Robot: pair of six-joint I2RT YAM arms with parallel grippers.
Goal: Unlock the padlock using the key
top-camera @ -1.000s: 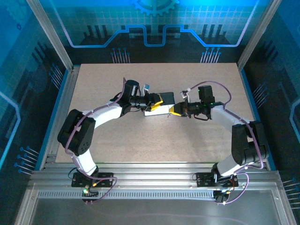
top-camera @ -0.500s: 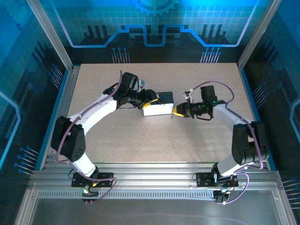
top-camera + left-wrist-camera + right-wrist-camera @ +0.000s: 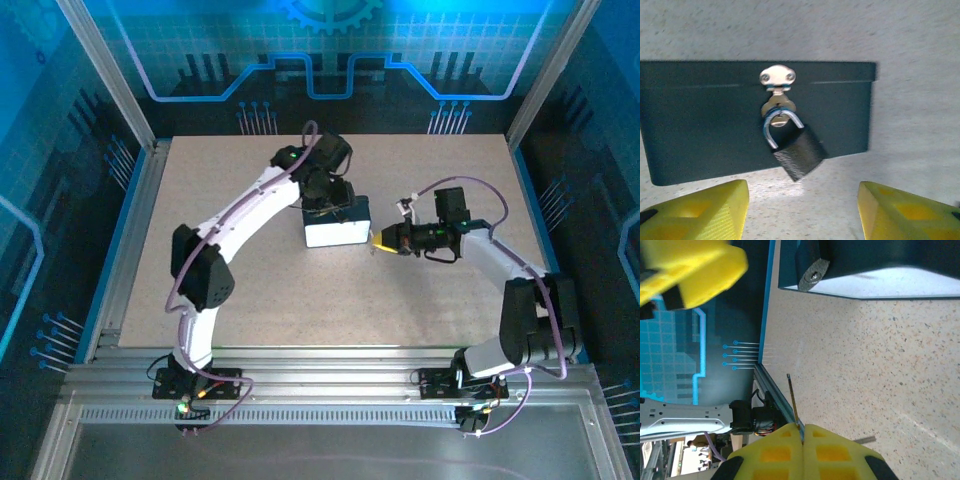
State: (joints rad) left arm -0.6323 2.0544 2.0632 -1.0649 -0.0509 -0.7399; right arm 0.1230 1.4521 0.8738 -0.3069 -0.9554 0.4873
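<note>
Key approach under way: my right gripper [image 3: 379, 240], at 3 o'clock of the dark blue rectangular tin [image 3: 338, 226], pinches the thin pale-metal key [image 3: 794, 401]. The left gripper [image 3: 802, 202], spread and empty, has swung from 9 to 12 o'clock and faces the black silver-shackled padlock [image 3: 796, 154] hanging on the tin. Next, I judge, I steady the lock and line the key up with the keyhole [image 3: 813, 275].

Speckled beige table [image 3: 250, 290], one item on it: dark blue tin [image 3: 337, 228], flat, just beyond table centre.
</note>
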